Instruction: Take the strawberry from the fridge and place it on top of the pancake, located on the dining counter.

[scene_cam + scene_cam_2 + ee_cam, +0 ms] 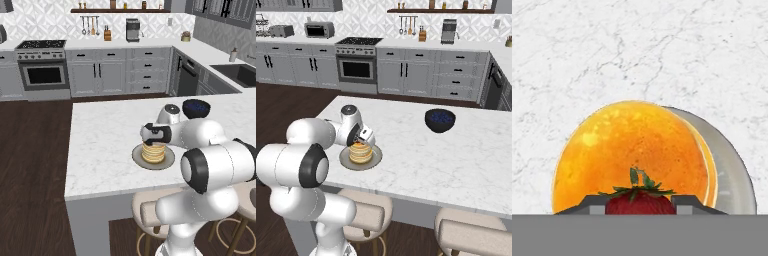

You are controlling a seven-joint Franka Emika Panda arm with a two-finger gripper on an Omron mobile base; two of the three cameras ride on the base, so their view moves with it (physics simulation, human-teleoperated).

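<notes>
In the hand view, a small red strawberry [641,204] with green leaves sits between my gripper's [641,209] two dark fingertips [592,204], which press against its sides. Right beneath it lies the pancake [632,155], a golden stack with an orange syrup top on a round grey plate [734,185]. From the base cameras my hand [154,141] hovers just over the pancake [153,153] near the front edge of the white marbled dining counter [105,145]. The right base view has the hand [362,141] over the same pancake [360,154]. The fridge is out of view.
A dark blue-black bowl [196,107] [440,120] stands further back on the counter. Padded stools [150,210] [363,212] are tucked under its front edge. Grey cabinets, a stove [42,67] and a sink [240,72] line the far walls.
</notes>
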